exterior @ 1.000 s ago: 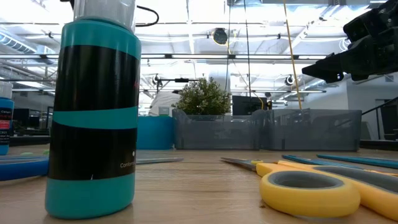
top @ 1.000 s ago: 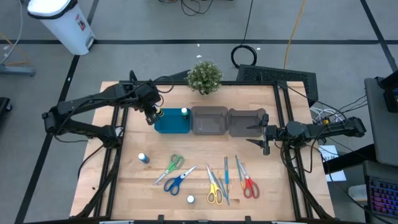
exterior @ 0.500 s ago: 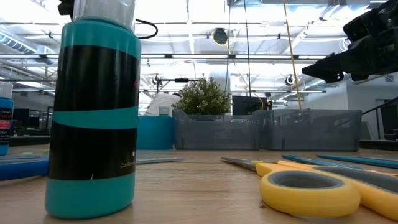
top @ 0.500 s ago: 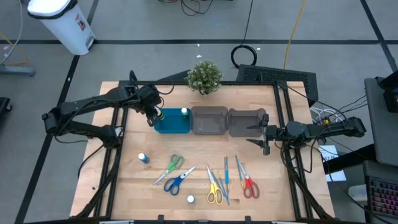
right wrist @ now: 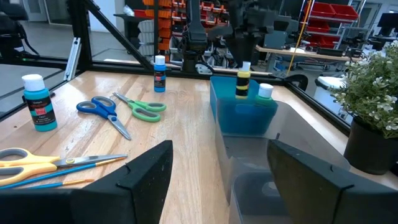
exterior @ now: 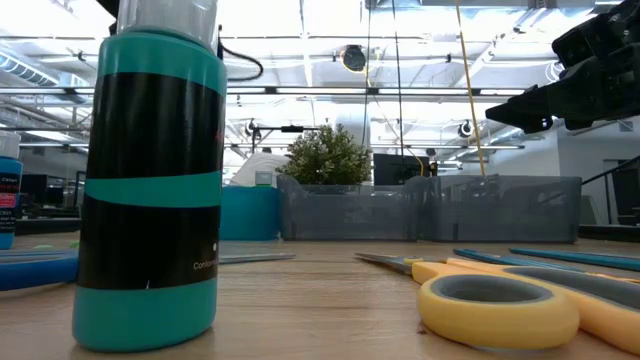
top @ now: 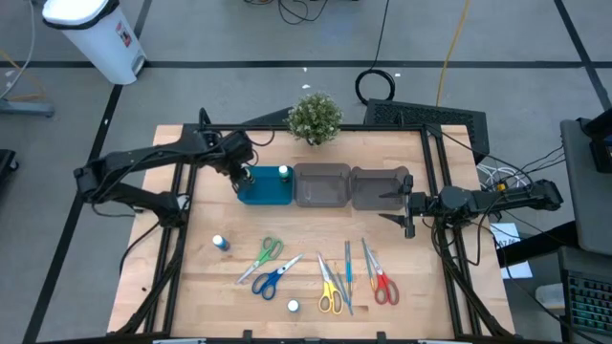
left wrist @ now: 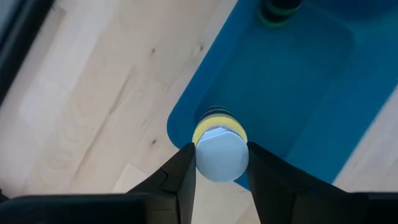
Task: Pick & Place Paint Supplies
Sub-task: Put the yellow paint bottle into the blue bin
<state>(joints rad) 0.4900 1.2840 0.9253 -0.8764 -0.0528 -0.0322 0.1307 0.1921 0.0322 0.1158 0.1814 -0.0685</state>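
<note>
Left gripper [left wrist: 221,163] is clamped on a little yellow bottle [left wrist: 221,124] with a white cap, held upright, long axis vertical, cap up, over the far-left corner of the teal tray [top: 268,191]. A green-banded bottle [top: 284,173] stands in the tray's far-right corner. Right gripper [top: 400,204] hangs spread and empty beside the grey bins [top: 349,186].

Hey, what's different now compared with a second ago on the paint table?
The left claw, shut on the yellow bottle, has moved lower, over the far-left corner of the teal tray. Nothing was released. The right claw stayed open beside the grey bins; the scissors and the other bottles stayed put.
</note>
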